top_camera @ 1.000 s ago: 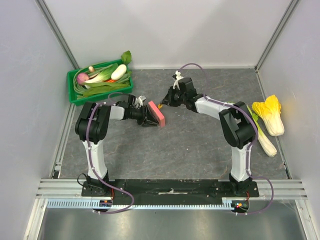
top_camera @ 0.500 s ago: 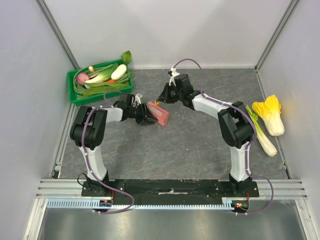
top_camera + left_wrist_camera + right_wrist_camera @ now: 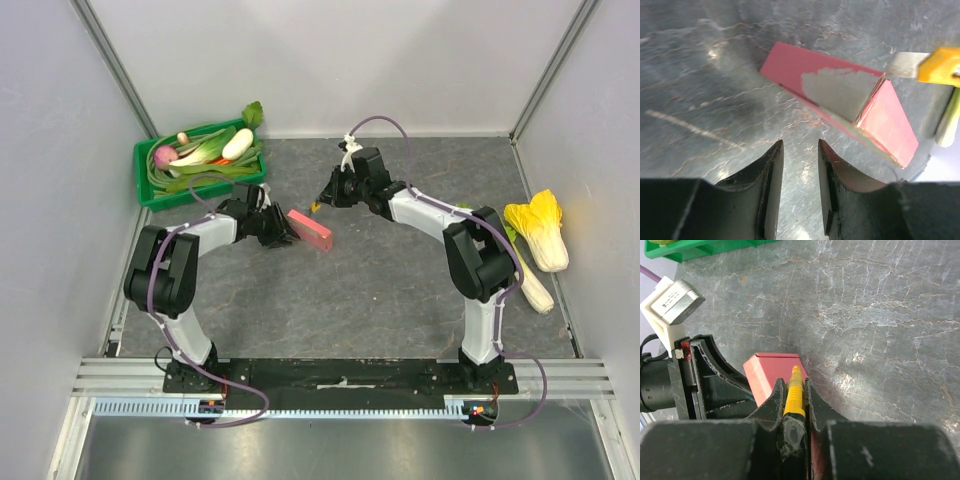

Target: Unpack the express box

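The express box [image 3: 310, 229], pink-red, stands on edge on the grey table between the two arms. One side face [image 3: 840, 92] has a torn pale patch. My left gripper [image 3: 281, 233] sits just left of the box. Seen from the left wrist, that gripper [image 3: 800, 145] is open, a short way from the box, with only bare table between its fingers. My right gripper [image 3: 326, 196] is shut on a yellow utility knife [image 3: 794, 392]. The knife's tip points at the box's far end [image 3: 771, 371], and its metal blade [image 3: 902, 65] reaches to the box's corner.
A green crate [image 3: 150, 190] full of vegetables stands at the back left, close behind the left arm. A yellow cabbage [image 3: 540, 228] and a leek [image 3: 527, 278] lie by the right wall. Grey walls enclose the table on three sides.
The left gripper has let go of the box and drawn back to the left. The box, held on edge before, still stands on edge. The right gripper with the knife shifted slightly.
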Available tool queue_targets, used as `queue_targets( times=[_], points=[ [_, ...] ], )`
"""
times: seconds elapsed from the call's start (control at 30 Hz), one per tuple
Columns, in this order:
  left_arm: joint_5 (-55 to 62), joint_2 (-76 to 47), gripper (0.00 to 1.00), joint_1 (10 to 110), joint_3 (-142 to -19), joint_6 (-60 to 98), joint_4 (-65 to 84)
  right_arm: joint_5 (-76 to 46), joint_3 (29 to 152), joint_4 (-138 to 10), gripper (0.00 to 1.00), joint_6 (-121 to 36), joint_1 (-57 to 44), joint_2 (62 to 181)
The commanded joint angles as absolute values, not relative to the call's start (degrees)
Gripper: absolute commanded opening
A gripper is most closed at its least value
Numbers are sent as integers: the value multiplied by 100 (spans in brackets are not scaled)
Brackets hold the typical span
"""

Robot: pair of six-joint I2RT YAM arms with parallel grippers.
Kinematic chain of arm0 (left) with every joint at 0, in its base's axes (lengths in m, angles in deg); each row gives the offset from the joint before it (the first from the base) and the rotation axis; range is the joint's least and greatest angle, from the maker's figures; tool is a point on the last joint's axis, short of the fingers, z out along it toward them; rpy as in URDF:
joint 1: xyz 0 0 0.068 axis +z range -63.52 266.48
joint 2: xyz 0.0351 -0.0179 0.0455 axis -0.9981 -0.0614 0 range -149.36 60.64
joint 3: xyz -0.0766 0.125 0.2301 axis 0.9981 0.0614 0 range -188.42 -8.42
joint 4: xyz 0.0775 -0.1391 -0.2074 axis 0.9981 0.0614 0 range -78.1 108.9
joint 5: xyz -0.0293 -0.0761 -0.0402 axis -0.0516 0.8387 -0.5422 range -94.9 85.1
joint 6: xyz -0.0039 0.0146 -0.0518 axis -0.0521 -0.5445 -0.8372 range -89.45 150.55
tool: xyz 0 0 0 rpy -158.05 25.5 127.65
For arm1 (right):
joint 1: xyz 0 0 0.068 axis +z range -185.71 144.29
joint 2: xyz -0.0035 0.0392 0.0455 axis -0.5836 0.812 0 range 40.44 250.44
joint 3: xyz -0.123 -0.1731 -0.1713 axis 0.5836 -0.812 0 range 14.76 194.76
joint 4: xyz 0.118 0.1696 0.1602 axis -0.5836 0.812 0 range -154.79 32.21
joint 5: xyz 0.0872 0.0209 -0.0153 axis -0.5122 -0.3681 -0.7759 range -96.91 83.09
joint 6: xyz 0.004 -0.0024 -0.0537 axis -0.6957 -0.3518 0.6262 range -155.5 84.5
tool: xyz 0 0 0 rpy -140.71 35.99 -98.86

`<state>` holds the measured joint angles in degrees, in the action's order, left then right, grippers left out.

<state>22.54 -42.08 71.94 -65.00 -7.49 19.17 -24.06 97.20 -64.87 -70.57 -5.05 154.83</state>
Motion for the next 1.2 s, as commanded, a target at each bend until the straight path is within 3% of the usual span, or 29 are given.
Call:
queue_targets(
  times=[0.0, 0.17, 0.27, 0.5, 0.8, 1.0, 1.17],
  points=[
    [1085, -3570, 40, 7224, -6380, -601, 2288, -2116, 9659, -6497, 0, -6943, -468, 14812],
    [58, -2954, 42, 7224, -6458, -566, 2587, -1896, 9528, -5997, 0, -6513, -433, 14074],
    [-68, -2716, 48, 7224, -6651, -338, 2438, -1738, 9282, -5794, 0, -5996, -258, 13678],
    [1310, -3523, 55, 7207, -7846, 172, 1920, -1534, 8210, -6109, 0, -5018, 647, 12712],
    [2752, -5043, 60, 7049, -9322, 602, 1980, -1167, 7189, -7068, 0, -5307, 903, 13026],
    [3315, -5449, 60, 6978, -9482, 1025, 2367, -868, 7075, -7551, 0, -5536, 894, 13228],
    [3079, -5424, 58, 6970, -9263, 1016, 2622, -437, 7189, -7630, 0, -5606, 886, 13387]
  ],
)
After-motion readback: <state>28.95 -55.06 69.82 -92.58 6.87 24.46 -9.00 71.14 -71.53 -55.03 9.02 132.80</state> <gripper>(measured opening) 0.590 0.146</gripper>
